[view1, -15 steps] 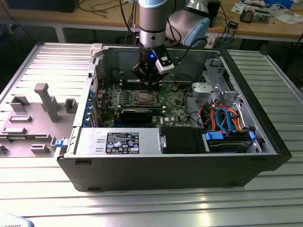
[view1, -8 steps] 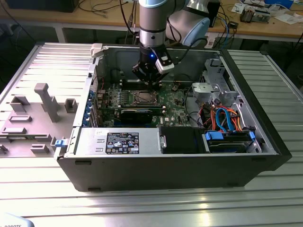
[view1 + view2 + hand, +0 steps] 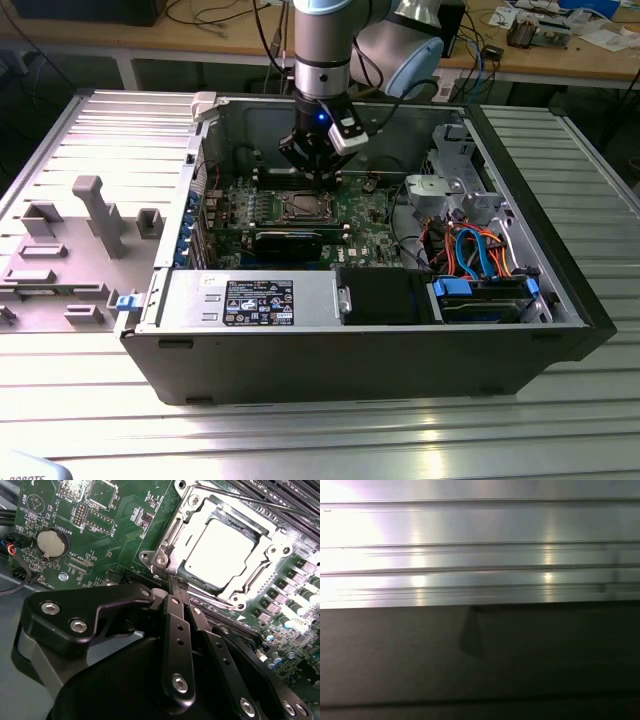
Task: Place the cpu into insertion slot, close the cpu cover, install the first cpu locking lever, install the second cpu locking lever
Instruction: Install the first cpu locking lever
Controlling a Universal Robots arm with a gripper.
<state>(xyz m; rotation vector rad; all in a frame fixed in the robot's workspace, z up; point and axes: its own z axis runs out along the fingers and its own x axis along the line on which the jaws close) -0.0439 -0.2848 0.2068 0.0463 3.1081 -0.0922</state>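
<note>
In the exterior view my gripper (image 3: 312, 178) hangs inside the open computer case, just above the socket (image 3: 300, 207) on the green motherboard (image 3: 365, 225). In the second wrist view the cpu (image 3: 220, 552) lies flat in the socket with its silver top showing. The cpu cover (image 3: 197, 510) lies down around it as a metal frame. A thin wire locking lever (image 3: 240, 497) runs along the socket's far side. My gripper (image 3: 174, 587) has its black fingers (image 3: 178, 645) pressed together, tips at the socket's near corner by a screw (image 3: 161, 560). Nothing is visibly held.
A long black expansion card (image 3: 290, 240) sits beside the socket, toward the power supply (image 3: 250, 300). Drive bays with blue and orange cables (image 3: 480, 250) fill the case at the exterior view's right. A coin battery (image 3: 51, 542) sits on the board. The first wrist view faces a ribbed metal surface (image 3: 480, 555).
</note>
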